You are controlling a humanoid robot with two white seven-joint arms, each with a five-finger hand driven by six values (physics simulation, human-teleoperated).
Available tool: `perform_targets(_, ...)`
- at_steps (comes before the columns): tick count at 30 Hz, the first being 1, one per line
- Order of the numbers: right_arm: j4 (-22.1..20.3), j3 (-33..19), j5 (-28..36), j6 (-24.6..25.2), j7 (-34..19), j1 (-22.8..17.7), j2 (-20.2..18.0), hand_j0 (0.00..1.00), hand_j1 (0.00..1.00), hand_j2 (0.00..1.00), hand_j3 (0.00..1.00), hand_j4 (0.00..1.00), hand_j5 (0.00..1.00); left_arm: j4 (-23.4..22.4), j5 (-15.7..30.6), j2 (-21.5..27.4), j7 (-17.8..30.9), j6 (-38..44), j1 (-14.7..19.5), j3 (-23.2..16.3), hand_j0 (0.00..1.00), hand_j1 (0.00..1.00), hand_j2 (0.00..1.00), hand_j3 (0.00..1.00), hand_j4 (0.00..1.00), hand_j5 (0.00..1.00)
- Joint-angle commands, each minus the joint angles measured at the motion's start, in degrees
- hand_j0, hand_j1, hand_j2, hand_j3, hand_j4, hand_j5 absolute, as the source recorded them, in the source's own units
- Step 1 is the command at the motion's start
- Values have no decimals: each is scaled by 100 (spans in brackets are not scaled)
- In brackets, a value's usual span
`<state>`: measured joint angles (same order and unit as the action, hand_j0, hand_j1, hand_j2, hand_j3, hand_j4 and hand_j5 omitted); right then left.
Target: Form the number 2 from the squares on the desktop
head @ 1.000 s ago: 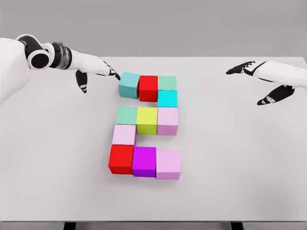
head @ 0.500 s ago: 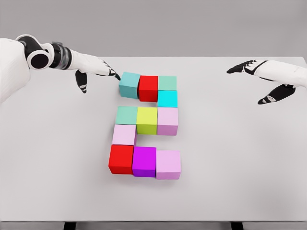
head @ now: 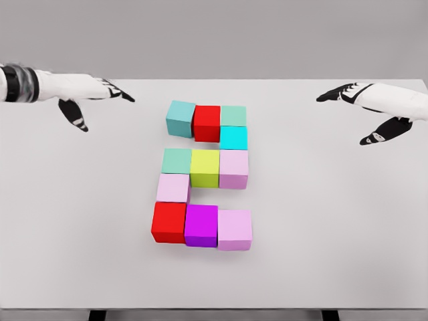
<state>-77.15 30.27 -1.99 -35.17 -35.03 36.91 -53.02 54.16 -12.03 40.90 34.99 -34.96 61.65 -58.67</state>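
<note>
Coloured cubes lie on the white table (head: 321,221) in the shape of a 2. The top row holds a teal cube (head: 180,118), a red cube (head: 206,123) and a green cube (head: 233,116). A cyan cube (head: 233,138) sits under the green one. The middle row is green (head: 176,160), yellow-green (head: 204,167) and pink (head: 234,168). A pink cube (head: 173,188) links down to the bottom row of red (head: 168,222), purple (head: 201,225) and pink (head: 235,229). My left hand (head: 93,97) hovers open at the far left, apart from the teal cube. My right hand (head: 364,110) hovers open at the far right.
The table's front edge (head: 214,308) runs along the bottom of the view, and a grey wall rises behind its far edge.
My left hand has drawn back to the left, away from the teal cube it was touching. The right hand and the cubes have stayed put.
</note>
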Motion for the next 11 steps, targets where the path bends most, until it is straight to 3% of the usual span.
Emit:
perform_targets(1, -2, -3, 41, 17, 3, 0, -7, 100, 100, 100, 100, 100, 100, 1113, 1623, 840, 1, -4, -161, 549, 100, 100, 100, 100, 100, 100)
perform_targets(3, -2, -3, 32, 17, 3, 0, -7, 100, 100, 100, 100, 100, 100, 2027, 2854, 1315, 1, -4, -820, 971, 100, 100, 100, 100, 100, 100)
perform_targets(5, -2, -3, 32, 17, 3, 0, -7, 100, 100, 100, 100, 100, 100, 2520, 3444, 1562, 1, -4, -1330, 1375, 100, 100, 100, 100, 100, 100)
perform_targets(9, -2, -3, 41, 17, 3, 0, -7, 100, 100, 100, 100, 100, 100, 2793, 3523, 1571, 1, -4, -2130, 1885, 100, 100, 100, 100, 100, 100)
perform_targets(11, -2, -3, 41, 17, 3, -9, -7, 100, 100, 100, 100, 100, 100, 2828, 3497, 1597, 1, -4, -2227, 1885, 100, 100, 100, 100, 100, 100)
